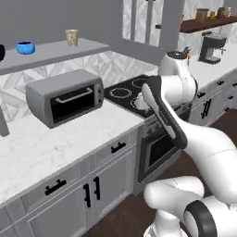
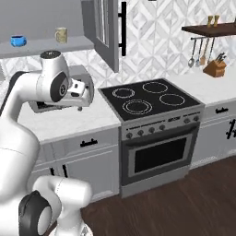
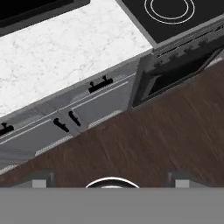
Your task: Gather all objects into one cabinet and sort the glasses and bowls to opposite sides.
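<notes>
Two of the task's four pieces sit in my sight on the open shelf of the grey wall cabinet (image 2: 103,32), whose barred glass door hangs swung out with its long black handle (image 2: 123,28) toward me. In the left base view the small blue bowl (image 1: 25,47) rests at about ten o'clock of the frame, and the pale yellowish cup (image 1: 71,37) stands well apart from it at about eleven, nearer the open door. The right base view shows the same pair from the other side, bowl at the far left, cup beside it to the right.

I judge the job partly done at best: a bowl and a glass already share one shelf and sit on separate sides, but I cannot see the orange mug at all, and a dark shape at the left edge of the left base view may be the black bowl; I cannot tell.

My arm is folded in front of the toaster oven (image 1: 65,96) on the marble tabletop (image 1: 55,139), with the tool (image 2: 79,90) held near the oven in the right base view. The hand view looks down past the tabletop edge to the base-cabinet drawers and the wooden floor. I cannot tell how wide the tool stands; nothing shows between its tips, so I judge it empty.
</notes>
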### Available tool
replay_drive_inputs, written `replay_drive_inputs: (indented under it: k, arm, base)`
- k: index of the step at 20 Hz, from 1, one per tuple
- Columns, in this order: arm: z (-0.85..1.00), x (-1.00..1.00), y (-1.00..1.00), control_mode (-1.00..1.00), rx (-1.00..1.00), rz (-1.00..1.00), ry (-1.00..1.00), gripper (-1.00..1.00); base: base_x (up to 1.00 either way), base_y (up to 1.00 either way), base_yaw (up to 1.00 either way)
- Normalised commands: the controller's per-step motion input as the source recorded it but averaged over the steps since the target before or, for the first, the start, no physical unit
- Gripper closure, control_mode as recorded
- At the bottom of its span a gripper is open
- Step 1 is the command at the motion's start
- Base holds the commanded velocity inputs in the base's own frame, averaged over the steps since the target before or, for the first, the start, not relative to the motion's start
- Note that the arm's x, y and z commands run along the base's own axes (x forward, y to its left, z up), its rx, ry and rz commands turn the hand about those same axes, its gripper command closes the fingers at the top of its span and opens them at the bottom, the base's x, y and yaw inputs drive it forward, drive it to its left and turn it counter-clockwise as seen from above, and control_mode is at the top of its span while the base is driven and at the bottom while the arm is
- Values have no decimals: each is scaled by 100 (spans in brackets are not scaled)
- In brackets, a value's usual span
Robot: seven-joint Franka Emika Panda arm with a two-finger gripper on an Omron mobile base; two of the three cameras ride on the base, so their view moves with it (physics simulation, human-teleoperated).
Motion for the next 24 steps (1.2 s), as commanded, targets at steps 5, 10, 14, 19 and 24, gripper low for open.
replay_drive_inputs:
  k: [5, 10, 14, 19, 24]
  arm:
    - [0, 0, 0, 100, 0, 0, 0, -100]
    - [0, 0, 0, 100, 0, 0, 0, -100]
    - [0, 0, 0, 100, 0, 0, 0, -100]
    - [0, 0, 0, 100, 0, 0, 0, -100]
    - [0, 0, 0, 100, 0, 0, 0, -100]
  base:
    - [-33, -1, -82]
    - [-14, -27, -81]
    - [0, -52, -82]
    - [0, -85, -73]
    - [72, -71, -40]
